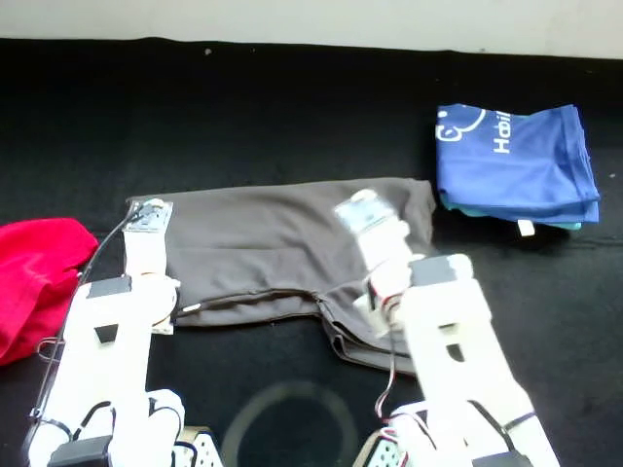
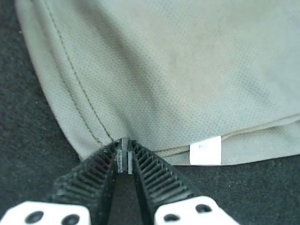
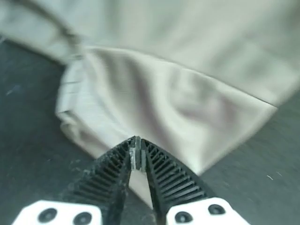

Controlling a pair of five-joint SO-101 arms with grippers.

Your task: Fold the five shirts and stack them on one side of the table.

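Grey mesh-knit shirt [image 1: 282, 243] spread on black table [image 1: 292, 107], left claw [image 2: 124, 157] pinched shut on its near edge, right claw shut and empty above it; folded blue shirt [image 1: 516, 161] right of it, crumpled red shirt [image 1: 34, 272] left.

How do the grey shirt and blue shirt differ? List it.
The grey shirt lies spread out mid-table; the blue shirt sits folded far right. The grey shirt is plain; the blue shirt has white print. The left gripper pinches the grey shirt, not the blue shirt. Both lie flat.
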